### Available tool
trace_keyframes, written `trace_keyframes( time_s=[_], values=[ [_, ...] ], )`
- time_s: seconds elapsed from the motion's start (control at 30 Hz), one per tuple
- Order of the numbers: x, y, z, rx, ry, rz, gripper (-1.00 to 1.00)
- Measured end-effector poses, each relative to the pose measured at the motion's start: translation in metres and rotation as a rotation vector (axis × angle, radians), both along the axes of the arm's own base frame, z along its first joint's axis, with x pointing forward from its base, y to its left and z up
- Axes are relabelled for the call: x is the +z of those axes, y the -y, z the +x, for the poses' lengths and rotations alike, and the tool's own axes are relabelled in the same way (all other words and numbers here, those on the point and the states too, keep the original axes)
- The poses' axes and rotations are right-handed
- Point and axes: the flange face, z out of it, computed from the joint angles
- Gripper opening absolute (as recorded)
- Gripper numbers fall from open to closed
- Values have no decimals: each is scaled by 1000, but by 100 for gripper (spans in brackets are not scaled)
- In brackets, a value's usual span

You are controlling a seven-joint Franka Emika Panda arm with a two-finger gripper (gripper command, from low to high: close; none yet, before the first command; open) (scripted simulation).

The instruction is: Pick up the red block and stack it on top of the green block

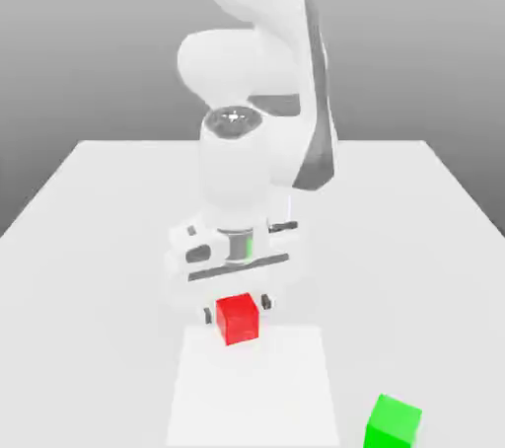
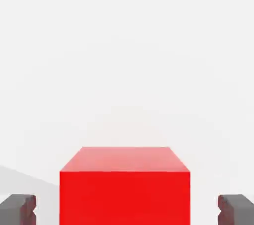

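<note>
Red is the colour that matters here: the red block (image 1: pixel 238 319) sits on the white desk (image 1: pixel 99 189), roughly midway between the side edges and toward the edge nearest the exterior camera. A white robot arm (image 1: pixel 258 91) folds down over it, with its gripper (image 1: pixel 236 312) lowered around the cube.

From the hand view, the red block (image 2: pixel 125 189) stands squarely between two dark grey fingers (image 2: pixel 18 208). Bare desk shows in a gap on each side of the cube, so the fingers are spread apart and touch nothing. The block rests flat, its edges square to them.

Bright green marks the target: the green block (image 1: pixel 393 422) lies well apart from the red one, close to the near edge of the desk and toward the exterior view's right. Nothing rests on it.

The step in hand looks like the grasp itself: the gripper is in place but has not yet clamped. The next move probably calls for squeezing the fingers evenly onto the cube's two opposite faces, then lifting straight up. Because the cube is centred, it should not twist as they meet it. After that comes the carry across to the green block.
</note>
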Motion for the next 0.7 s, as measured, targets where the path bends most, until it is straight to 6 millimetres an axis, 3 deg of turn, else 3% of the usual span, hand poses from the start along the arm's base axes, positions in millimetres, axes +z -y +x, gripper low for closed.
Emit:
trace_keyframes(
  time_s=[0.2, 0.5, 0.63, 0.7],
  values=[
    [0, 0, 0, 0, -1, 1, -100],
    [61, -1, 2, 3, -1, 0, -100],
    [74, -19, 42, 61, 0, -22, -100],
    [79, -38, 65, 107, 1, -30, -100]
  ],
)
